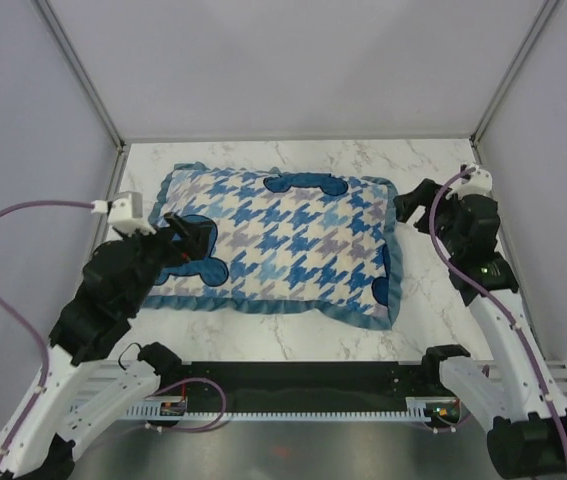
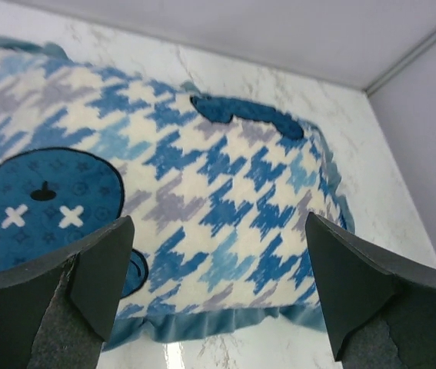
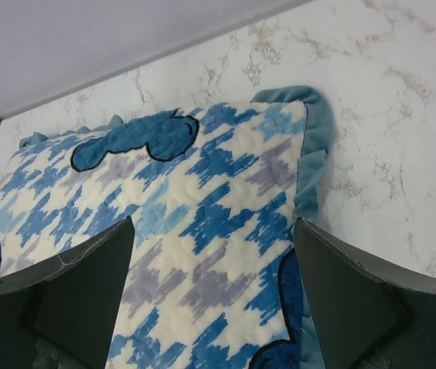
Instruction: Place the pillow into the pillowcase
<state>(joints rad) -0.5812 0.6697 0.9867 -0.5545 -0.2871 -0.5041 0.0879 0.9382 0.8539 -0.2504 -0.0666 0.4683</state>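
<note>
Legible writing: none is readable; the blue patch point(image 2: 44, 207) at the left end of the pillowcase point(image 1: 283, 245) bears two white crosses, a small black mark and a fine tone-on-tone print too small to read. The pillowcase lies plump and flat at the middle of the counter point(image 1: 443, 290), houndstooth side up. Its long axis runs left to right, with the right end turned slightly toward the arms. The blue ruffled edge point(image 1: 399, 255) shows along the right end and the near side, and a second blue patch point(image 1: 308, 183) sits at the far edge. The left end effector point(image 1: 188, 240) is over the left patch with its fingers point(image 2: 98, 277) spread apart and nothing between them; contact cannot be confirmed. The right end effector point(image 1: 415, 203) is at the far right corner, fingers point(image 3: 341, 292) likewise apart and empty. The counter is white marble with grey veining, enclosed by plain pale walls point(image 1: 293, 60) with metal corner struts
</note>
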